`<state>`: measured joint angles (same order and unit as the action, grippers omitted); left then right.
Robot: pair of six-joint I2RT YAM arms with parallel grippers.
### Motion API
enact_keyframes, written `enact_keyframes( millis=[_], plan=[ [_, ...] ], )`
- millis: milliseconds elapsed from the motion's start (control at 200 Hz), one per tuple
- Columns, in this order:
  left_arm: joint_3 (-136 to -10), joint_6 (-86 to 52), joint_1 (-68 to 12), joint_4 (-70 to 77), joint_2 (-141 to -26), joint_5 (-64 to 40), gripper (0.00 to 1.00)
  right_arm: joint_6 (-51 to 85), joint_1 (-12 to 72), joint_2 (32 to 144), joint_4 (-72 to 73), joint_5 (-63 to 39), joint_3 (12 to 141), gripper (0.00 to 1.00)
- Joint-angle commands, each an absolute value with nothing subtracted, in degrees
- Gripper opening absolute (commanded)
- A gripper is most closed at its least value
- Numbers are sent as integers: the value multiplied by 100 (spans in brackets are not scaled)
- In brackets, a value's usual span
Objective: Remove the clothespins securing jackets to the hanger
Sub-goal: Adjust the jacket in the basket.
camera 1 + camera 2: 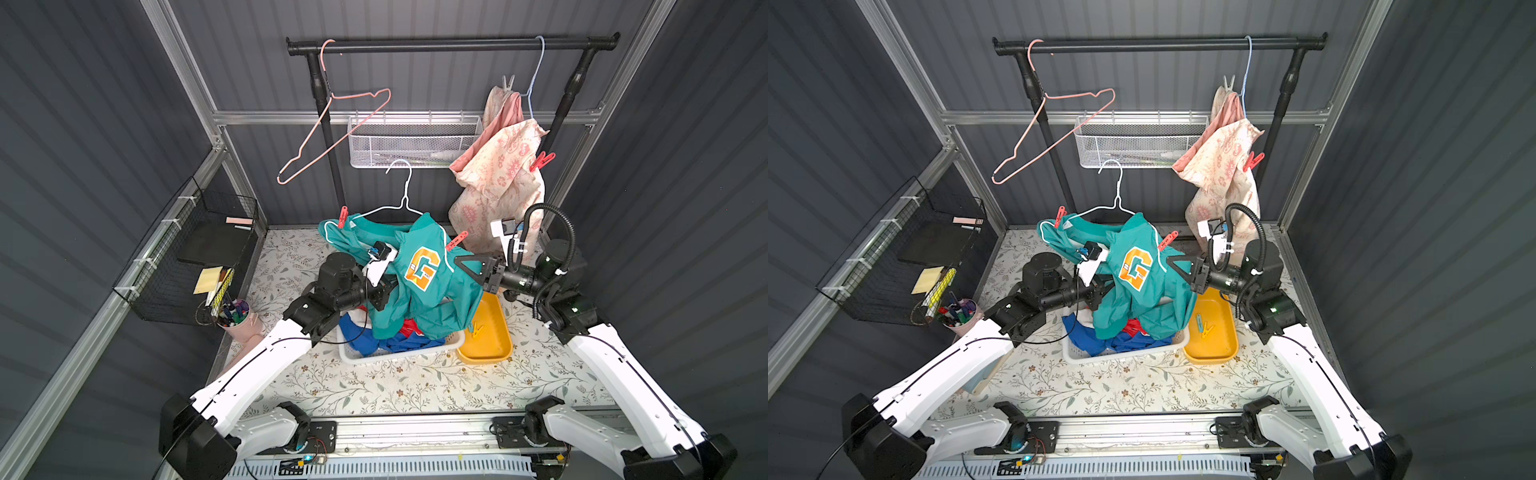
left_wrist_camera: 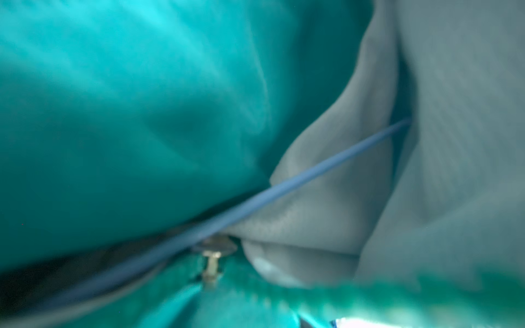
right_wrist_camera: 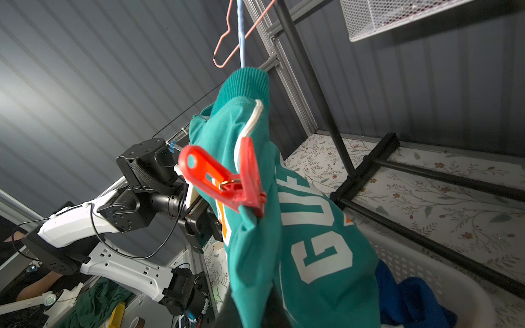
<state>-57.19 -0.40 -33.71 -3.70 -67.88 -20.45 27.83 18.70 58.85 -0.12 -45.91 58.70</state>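
Left tool (image 1: pixel 384 291), buried in the teal zip jacket (image 1: pixel 432 299), seems clamped on its pale wire hanger (image 3: pixel 241 34), steadying it so the right tool (image 1: pixel 459 262), pinched on the jacket's fabric, can reach the red plastic clothespin (image 3: pixel 250 170) on its shoulder.

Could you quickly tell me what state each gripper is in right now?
Left gripper: shut, buried in the teal jacket; grip hidden.
Right gripper: shut on the teal jacket's fabric.

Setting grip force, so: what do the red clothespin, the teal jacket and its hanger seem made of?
Red clothespin: likely glossy moulded plastic, with a metal spring ring. Teal jacket: soft matte fabric, ribbed knit collar. Hanger: thin wire, seemingly with a pale coating.
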Motion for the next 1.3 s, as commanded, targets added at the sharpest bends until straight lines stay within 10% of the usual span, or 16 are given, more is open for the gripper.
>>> enact_keyframes(
  millis=[0, 955, 1116, 1296],
  plan=[
    [-5440, -232, -3449, 183, -6964, -1732, 0, 2636, 1903, 5987, 124, -4604, 5840, 0],
    [-3507, -2050, -3454, 1623, -7783, -573, 0, 2471, 2338, 6864, 233, -4592, 5261, 0],
    [-3600, -2132, -3454, 1352, -7474, -333, 59, 2430, 2338, 6916, 229, -4553, 5190, 0],
    [-3843, -2214, -3454, 762, -6876, 101, 75, 2402, 2339, 6917, 225, -4497, 5177, 0]
  ],
)
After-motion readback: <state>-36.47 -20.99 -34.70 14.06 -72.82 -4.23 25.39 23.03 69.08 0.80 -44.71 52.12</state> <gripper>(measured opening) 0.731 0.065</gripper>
